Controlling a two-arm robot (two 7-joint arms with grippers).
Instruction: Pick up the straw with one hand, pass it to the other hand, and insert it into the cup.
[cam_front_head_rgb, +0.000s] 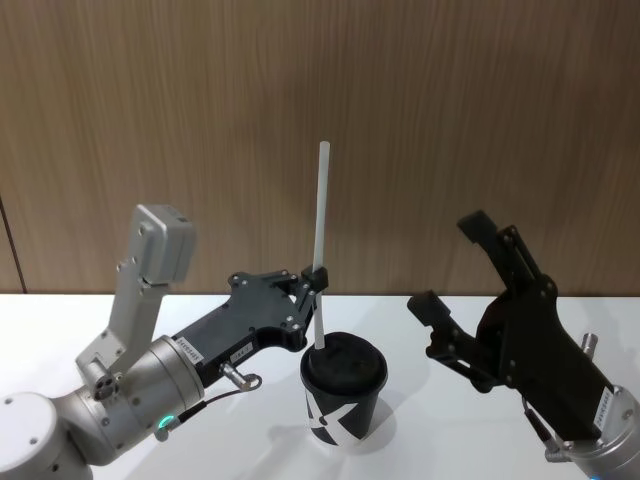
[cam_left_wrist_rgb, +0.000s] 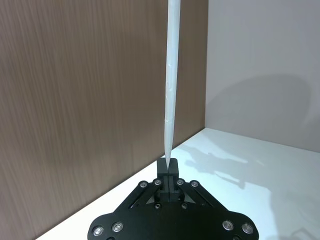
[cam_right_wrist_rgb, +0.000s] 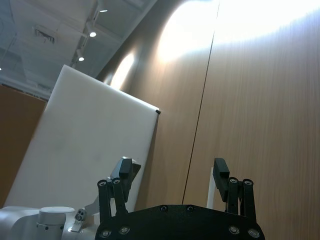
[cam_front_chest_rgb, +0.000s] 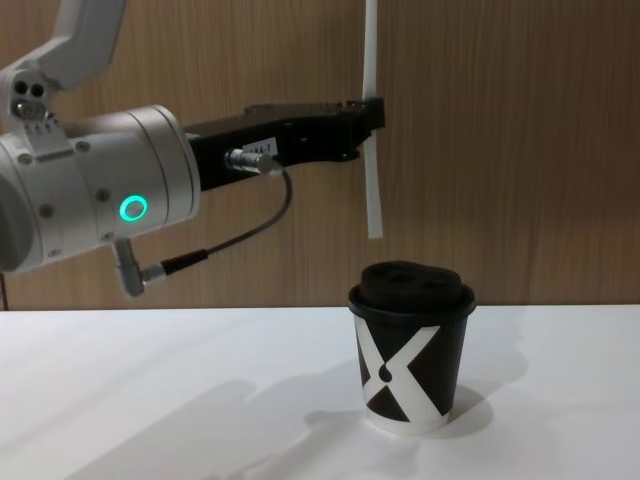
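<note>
Straw (cam_front_head_rgb: 321, 205) upright in left end effector (cam_front_head_rgb: 316, 276)

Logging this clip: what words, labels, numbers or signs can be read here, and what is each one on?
"X": a white X-like mark on the side of the black paper cup.
White stickers on the left gripper, shut on the straw: too small to read.
White sticker on the open right gripper: too small to read.

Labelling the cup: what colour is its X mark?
White, on the black cup, clearest in the chest view.
</note>
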